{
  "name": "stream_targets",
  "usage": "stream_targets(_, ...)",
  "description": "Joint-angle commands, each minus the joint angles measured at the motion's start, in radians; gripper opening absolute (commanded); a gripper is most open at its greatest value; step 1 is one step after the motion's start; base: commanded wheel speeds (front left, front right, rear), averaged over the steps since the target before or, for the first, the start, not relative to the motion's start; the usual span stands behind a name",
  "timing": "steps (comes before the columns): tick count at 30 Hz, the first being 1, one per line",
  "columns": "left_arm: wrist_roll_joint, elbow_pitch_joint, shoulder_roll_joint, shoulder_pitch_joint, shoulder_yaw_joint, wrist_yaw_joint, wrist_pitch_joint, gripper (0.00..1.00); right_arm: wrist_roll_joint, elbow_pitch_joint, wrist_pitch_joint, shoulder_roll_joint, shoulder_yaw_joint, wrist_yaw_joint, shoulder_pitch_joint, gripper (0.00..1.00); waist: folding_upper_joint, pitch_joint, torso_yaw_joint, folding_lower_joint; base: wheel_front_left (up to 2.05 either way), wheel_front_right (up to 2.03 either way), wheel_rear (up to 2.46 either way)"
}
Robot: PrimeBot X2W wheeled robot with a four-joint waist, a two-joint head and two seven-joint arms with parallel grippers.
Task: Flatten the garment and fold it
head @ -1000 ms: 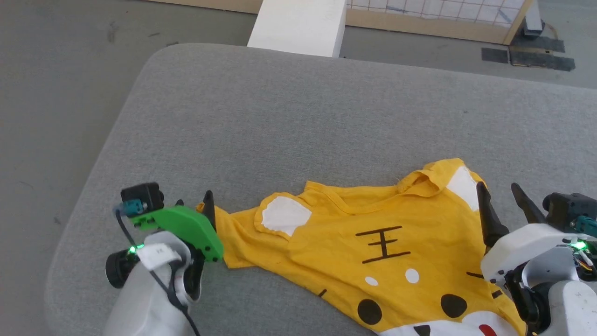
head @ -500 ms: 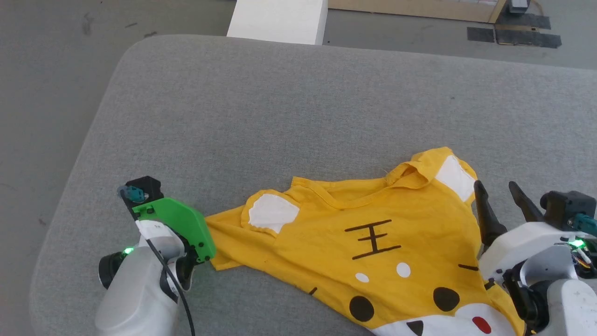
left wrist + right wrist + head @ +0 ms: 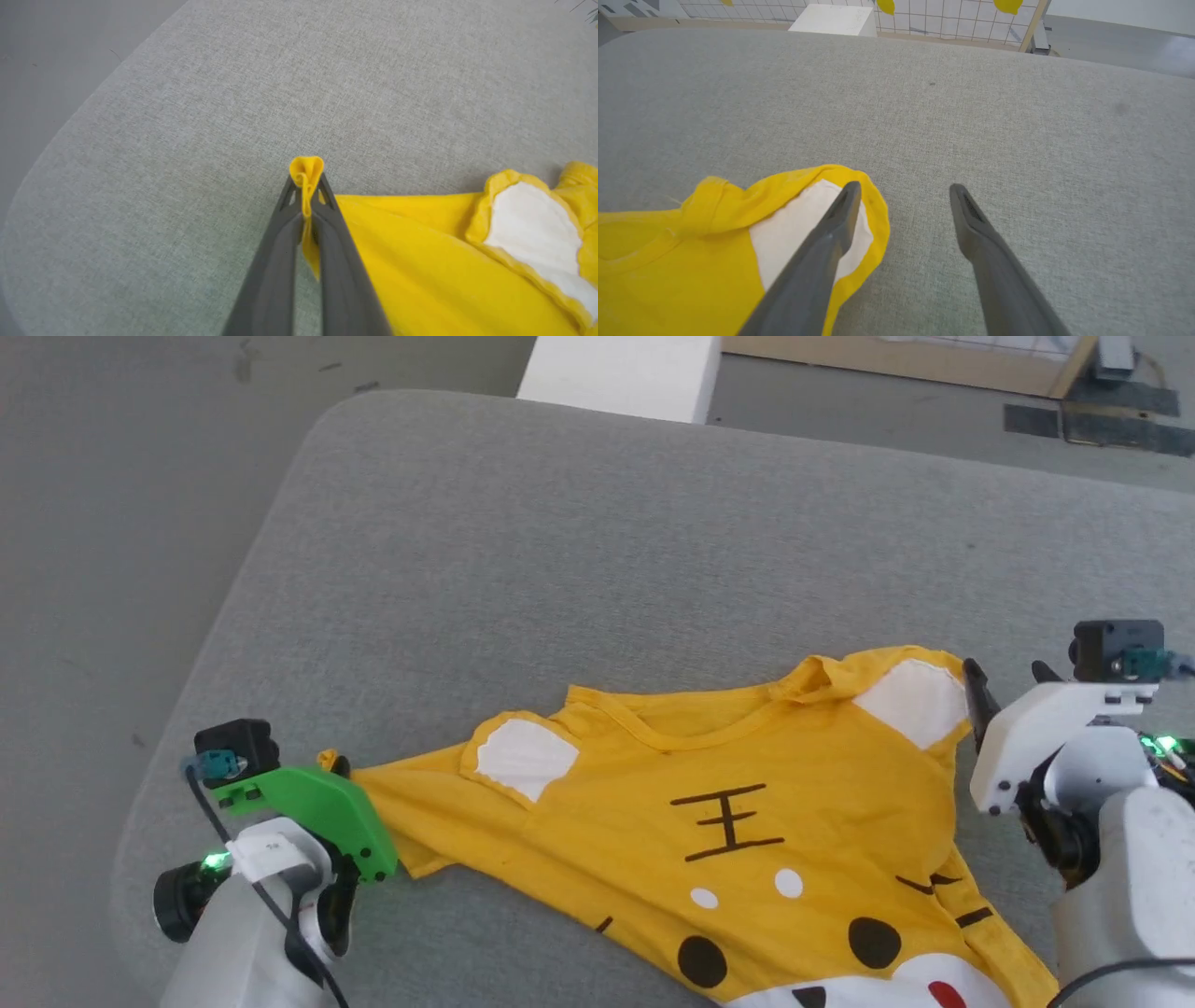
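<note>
**A grey padded bench (image 3: pixel 560 541) carries a yellow cartoon-face T-shirt (image 3: pixel 747 859), flanked by a robot's two end effectors.**

The T-shirt lies print side up on the near part of the bench, its collar toward the far side. The left end effector (image 3: pixel 306 191) is pressed together on the shirt's outstretched left corner, with a small loop of yellow fabric (image 3: pixel 306 167) poking past its fingertips. The right end effector (image 3: pixel 905 191) stands spread at the opposite corner. One finger crosses the white patch (image 3: pixel 794 238) there, and the other is over bare bench fabric. Contact cannot be told.
</note>
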Motion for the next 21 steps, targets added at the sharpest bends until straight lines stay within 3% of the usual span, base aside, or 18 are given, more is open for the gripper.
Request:
stream_targets(1, 0.005, -0.013, 0.012, 0.012, 0.002, 0.005, -0.007, 0.0, -0.005, 0.024, 0.023, -0.005, -0.006, -0.001, -0.03, 1.0, 0.0, 0.01, 0.031, 0.0, 0.0, 0.0, 0.0)
stream_targets(8, -0.01, -0.032, 0.001, 0.02, -0.012, -0.013, -0.008, 0.0, 0.051, 0.162, 0.161, -0.037, 0.044, -0.001, -0.116, 1.0, 0.0, 0.039, 0.083, 0.0, 0.0, 0.0, 0.0)
stream_targets(15, -0.022, -0.024, -0.012, 0.016, -0.02, -0.019, -0.014, 0.0, 0.109, 0.225, 0.357, -0.069, 0.172, -0.001, -0.127, 1.0, 0.0, 0.057, 0.102, 0.0, 0.0, 0.0, 0.0)
stream_targets(16, -0.023, -0.023, -0.013, 0.017, -0.022, -0.021, -0.014, 0.0, 0.116, 0.224, 0.382, -0.074, 0.189, -0.001, -0.122, 0.56, 0.0, 0.057, 0.103, 0.0, 0.0, 0.0, 0.0)
stream_targets(18, -0.025, -0.02, -0.014, 0.017, -0.026, -0.026, -0.013, 0.0, 0.139, 0.21, 0.435, -0.091, 0.235, -0.001, -0.108, 0.09, 0.0, 0.056, 0.102, 0.0, 0.0, 0.0, 0.0)
stream_targets(19, -0.027, -0.02, -0.015, 0.018, -0.028, -0.028, -0.013, 0.0, 0.147, 0.198, 0.456, -0.1, 0.249, -0.001, -0.102, 0.0, 0.0, 0.054, 0.099, 0.0, 0.0, 0.0, 0.0)
stream_targets(21, -0.027, -0.022, -0.014, 0.016, -0.033, -0.034, -0.017, 0.0, 0.158, 0.166, 0.47, -0.122, 0.268, -0.001, -0.095, 0.0, 0.0, 0.049, 0.093, 0.0, 0.0, 0.0, 0.0)
